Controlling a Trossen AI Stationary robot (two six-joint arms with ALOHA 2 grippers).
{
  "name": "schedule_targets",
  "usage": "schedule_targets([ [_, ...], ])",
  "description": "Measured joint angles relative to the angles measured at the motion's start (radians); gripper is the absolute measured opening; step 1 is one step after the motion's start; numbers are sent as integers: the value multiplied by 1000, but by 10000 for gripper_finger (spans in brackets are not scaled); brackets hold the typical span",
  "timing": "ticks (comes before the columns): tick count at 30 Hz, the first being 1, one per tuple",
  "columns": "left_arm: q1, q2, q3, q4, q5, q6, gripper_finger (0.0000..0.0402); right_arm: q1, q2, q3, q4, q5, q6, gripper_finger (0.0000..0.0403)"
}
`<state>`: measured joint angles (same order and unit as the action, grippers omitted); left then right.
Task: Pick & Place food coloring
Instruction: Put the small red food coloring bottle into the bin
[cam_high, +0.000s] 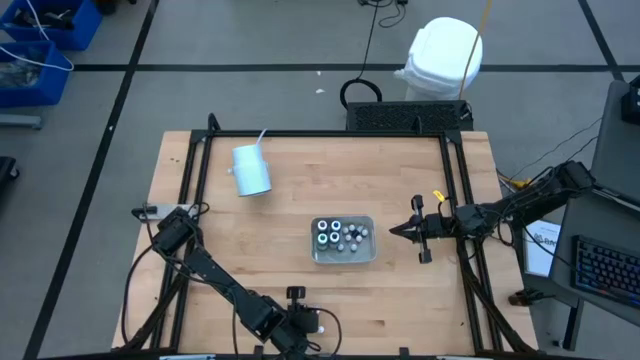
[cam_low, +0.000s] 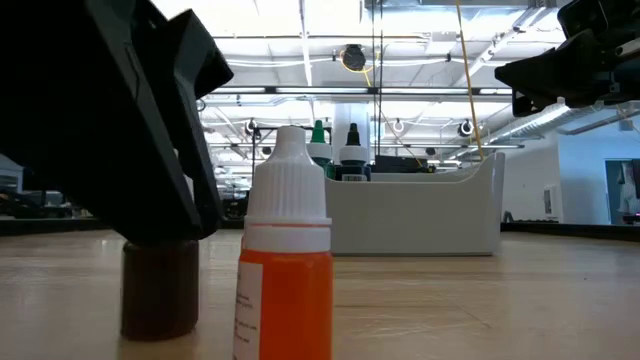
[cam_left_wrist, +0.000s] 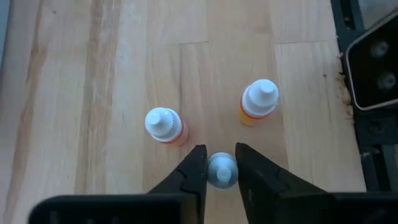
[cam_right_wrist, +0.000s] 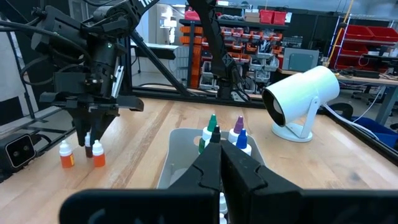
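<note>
Step in hand: pick. At the bench's (cam_high: 400, 300) near edge we find the left gripper (cam_left_wrist: 221, 167) narrowed around a brown food coloring bottle (cam_left_wrist: 221, 170), two orange bottles (cam_left_wrist: 165, 126) just beyond. Next: lift, carry to the tray (cam_high: 343, 257). Far right, right gripper (cam_high: 398, 231) pressed together, empty.

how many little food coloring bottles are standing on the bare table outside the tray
3, near the table's front edge: two orange bottles standing apart, and a third bottle between the left gripper's fingers. The rest sit in the tray.
</note>
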<state>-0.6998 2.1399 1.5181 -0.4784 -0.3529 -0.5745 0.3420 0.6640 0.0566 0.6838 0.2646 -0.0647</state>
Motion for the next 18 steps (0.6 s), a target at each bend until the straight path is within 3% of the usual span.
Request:
schedule_targets([
  [12,1,-7,14,-40,59,129,74,0,0,0,0,0,0,0],
  [18,26,-49,111,-158,132,163,64,0,0,0,0,0,-2,0],
])
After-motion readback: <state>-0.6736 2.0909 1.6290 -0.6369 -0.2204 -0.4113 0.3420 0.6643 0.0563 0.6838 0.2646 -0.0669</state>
